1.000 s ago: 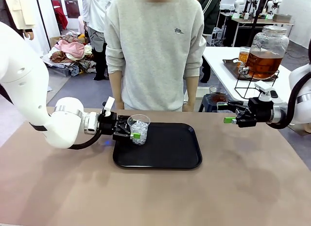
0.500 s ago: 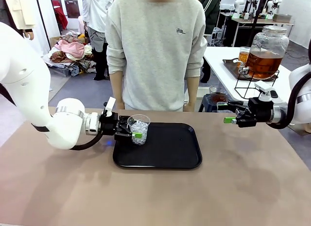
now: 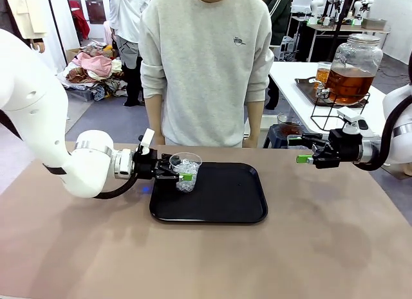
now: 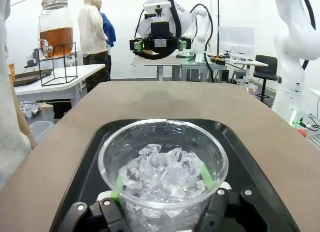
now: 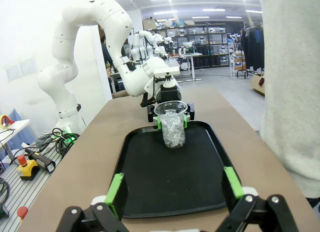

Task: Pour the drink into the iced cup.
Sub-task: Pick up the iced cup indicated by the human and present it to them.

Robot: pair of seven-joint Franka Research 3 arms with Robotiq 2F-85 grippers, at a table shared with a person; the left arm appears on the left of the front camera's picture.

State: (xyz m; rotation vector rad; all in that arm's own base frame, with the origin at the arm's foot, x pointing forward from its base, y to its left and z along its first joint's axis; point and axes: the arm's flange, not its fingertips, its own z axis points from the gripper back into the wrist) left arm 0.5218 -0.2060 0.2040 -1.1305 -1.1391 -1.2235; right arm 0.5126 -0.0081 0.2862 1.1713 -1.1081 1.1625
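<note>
The iced cup is a clear plastic cup full of ice, standing at the left end of the black tray. My left gripper is shut on it, green pads pressed against both sides of the cup. The drink is amber liquid in a large glass dispenser jar with a metal lid, on a wire stand on a white side table at the far right, and it shows again as the drink. My right gripper hangs open to the right of the tray, well short of the jar; its fingers frame the tray and cup.
A person in a grey sweatshirt stands at the far edge of the table, right behind the tray, hands down. The brown tabletop is bare in front of the tray. A metal tray and a glass sit beside the jar.
My left gripper has nudged slightly right with the cup, which has shifted a little along the tray. The right arm and the person have stayed still.
</note>
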